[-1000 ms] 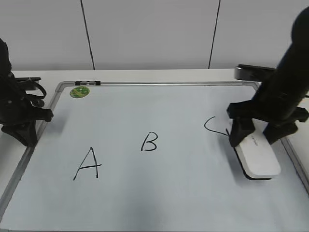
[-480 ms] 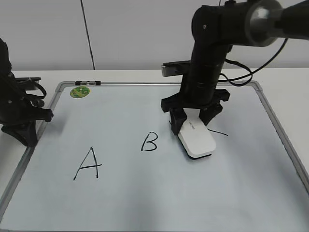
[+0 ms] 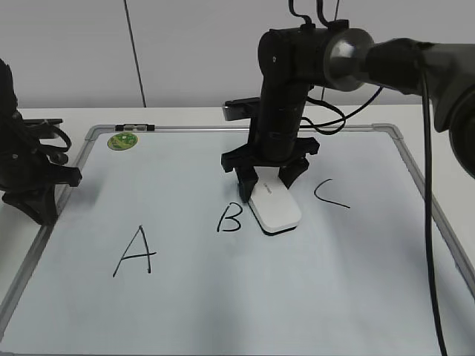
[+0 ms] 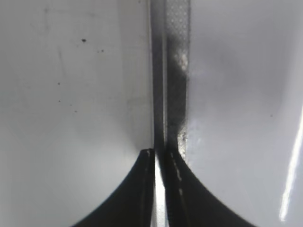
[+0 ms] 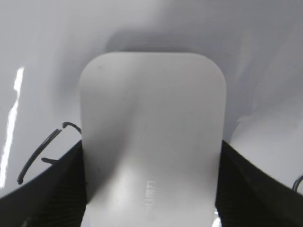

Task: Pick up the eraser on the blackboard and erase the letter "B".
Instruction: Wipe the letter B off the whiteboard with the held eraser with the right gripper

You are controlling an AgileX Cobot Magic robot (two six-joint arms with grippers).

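The white eraser (image 3: 274, 208) lies on the whiteboard (image 3: 245, 297), just right of the letter "B" (image 3: 229, 219). My right gripper (image 3: 269, 187) is shut on the eraser's far end, a finger on each long side. In the right wrist view the eraser (image 5: 151, 142) fills the middle between my dark fingers (image 5: 45, 189), with part of the B's strokes (image 5: 42, 149) at its left. My left gripper (image 3: 33, 196) rests at the board's left edge, shut and empty; in the left wrist view (image 4: 160, 153) it sits over the grey frame (image 4: 173, 71).
The letter "A" (image 3: 135, 252) is left of the B and the letter "C" (image 3: 330, 194) is right of the eraser. A round green magnet (image 3: 122, 141) sits at the board's far left corner. A wall stands behind the table.
My right gripper has carried the eraser left across the board, from the right edge past the C to beside the B. The left arm has not moved.
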